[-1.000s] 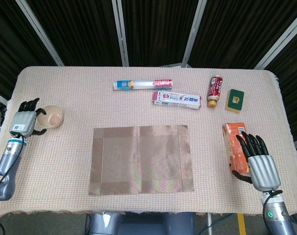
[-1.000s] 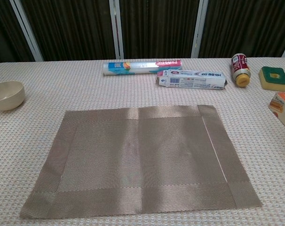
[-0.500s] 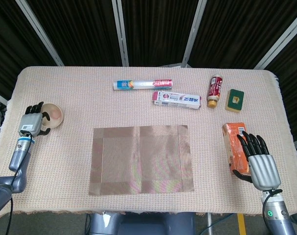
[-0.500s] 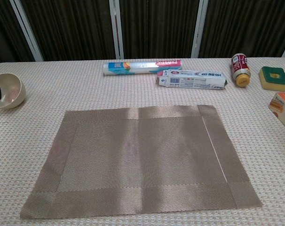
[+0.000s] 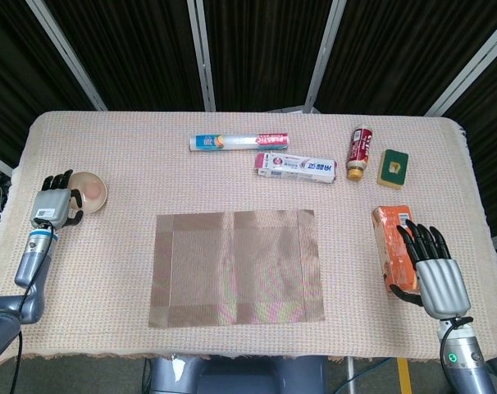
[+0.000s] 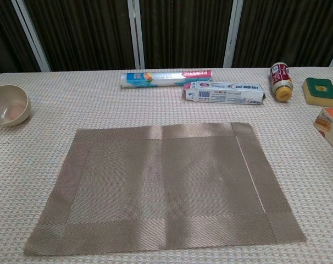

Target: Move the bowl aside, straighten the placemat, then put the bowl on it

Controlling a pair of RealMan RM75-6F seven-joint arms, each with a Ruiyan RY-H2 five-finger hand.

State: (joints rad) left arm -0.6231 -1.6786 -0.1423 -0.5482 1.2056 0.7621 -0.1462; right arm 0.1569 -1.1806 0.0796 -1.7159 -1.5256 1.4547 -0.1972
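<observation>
The small cream round bowl [image 5: 89, 190], at the table's nine o'clock edge, has tipped toward the flat brown woven placemat [image 5: 237, 268] as the left hand [image 5: 55, 203] grips its rim, beginning the lift. The right hand [image 5: 433, 271] rests spread, holding nothing.

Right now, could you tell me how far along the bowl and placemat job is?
Done: the bowl sits off at the table's left edge, and the placemat lies flat and unfolded mid-table. In hand: the left hand grips the bowl, which tilts in the chest view. Left: carrying the bowl onto the placemat. The right hand rests open beside the orange box.
</observation>
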